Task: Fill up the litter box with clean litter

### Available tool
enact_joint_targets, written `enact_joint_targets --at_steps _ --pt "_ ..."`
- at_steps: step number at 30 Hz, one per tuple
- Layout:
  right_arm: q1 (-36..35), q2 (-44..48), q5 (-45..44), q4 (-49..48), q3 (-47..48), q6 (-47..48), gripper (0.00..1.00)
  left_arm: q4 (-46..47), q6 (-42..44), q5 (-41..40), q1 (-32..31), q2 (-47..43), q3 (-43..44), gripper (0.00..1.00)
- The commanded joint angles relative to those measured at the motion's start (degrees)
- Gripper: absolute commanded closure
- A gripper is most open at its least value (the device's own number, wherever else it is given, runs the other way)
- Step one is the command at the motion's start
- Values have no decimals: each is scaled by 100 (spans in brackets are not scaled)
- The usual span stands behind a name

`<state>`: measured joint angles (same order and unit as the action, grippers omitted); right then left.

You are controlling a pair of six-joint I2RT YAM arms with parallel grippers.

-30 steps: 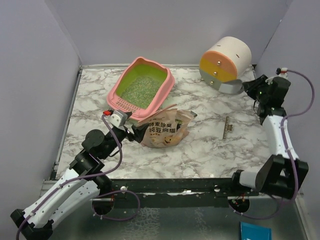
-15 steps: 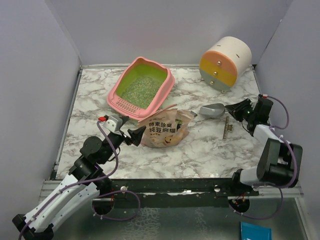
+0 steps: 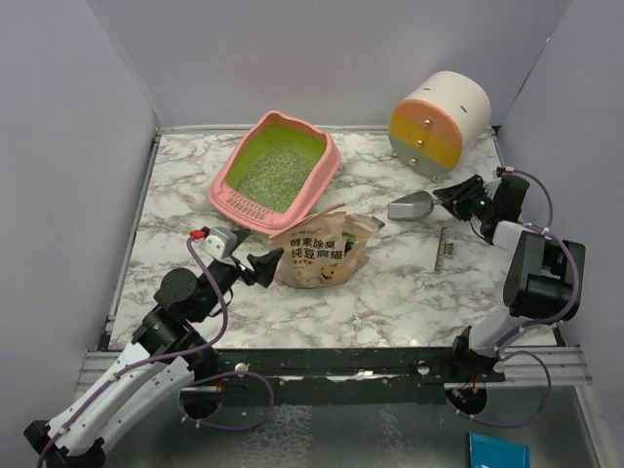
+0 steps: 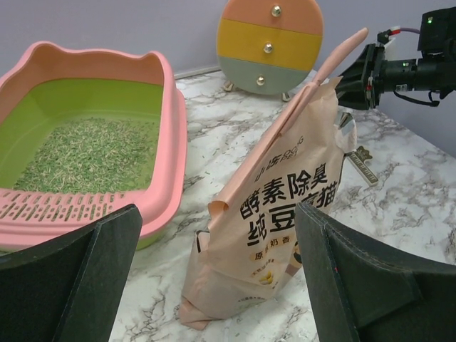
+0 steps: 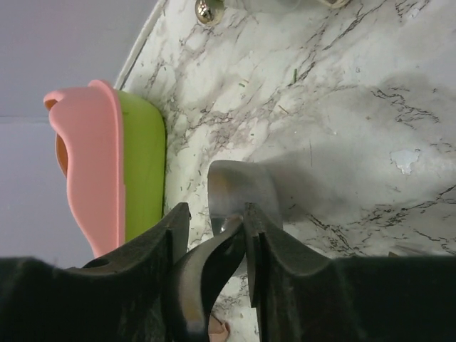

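The pink litter box (image 3: pixel 330 168) with a lime-green inside stands at the back left and holds a patch of green-grey clean litter (image 3: pixel 276 173). It also shows in the left wrist view (image 4: pixel 173 135), with the litter (image 4: pixel 92 153). A beige-orange pouch (image 3: pixel 322 252) stands in front of it. My left gripper (image 3: pixel 255 265) is open just left of the pouch (image 4: pixel 285 206), which stands ahead of the wide-spread fingers (image 4: pixel 85 278). My right gripper (image 3: pixel 453 200) is opening around the handle of a grey metal scoop (image 3: pixel 411 207), low over the table. The scoop bowl (image 5: pixel 239 187) looks empty.
A round cream, orange and yellow drawer cabinet (image 3: pixel 439 122) stands at the back right, close behind the right gripper. A small metal strip (image 3: pixel 444 249) lies on the marble table right of the pouch. Grey walls close in the back and both sides.
My right arm swung down from beside the cabinet, carrying the scoop left and toward the table's middle. My left gripper moved slightly nearer.
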<state>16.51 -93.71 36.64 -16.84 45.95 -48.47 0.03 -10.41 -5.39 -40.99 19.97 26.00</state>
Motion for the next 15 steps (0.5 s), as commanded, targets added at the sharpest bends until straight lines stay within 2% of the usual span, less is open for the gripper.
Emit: enact_joint_targets --at_steps 1,6,11,15 --pt "19 -255 29 -37 238 234 61 17 29 129 15 216 27 9" --pt "19 -369 -336 439 361 512 56 74 74 172 4 369 126 9" --pt "19 -91 -1261 1272 413 761 45 86 75 471 11 460 212 7" --pt "19 188 -1748 1634 332 966 43 174 31 663 4 551 234 7"
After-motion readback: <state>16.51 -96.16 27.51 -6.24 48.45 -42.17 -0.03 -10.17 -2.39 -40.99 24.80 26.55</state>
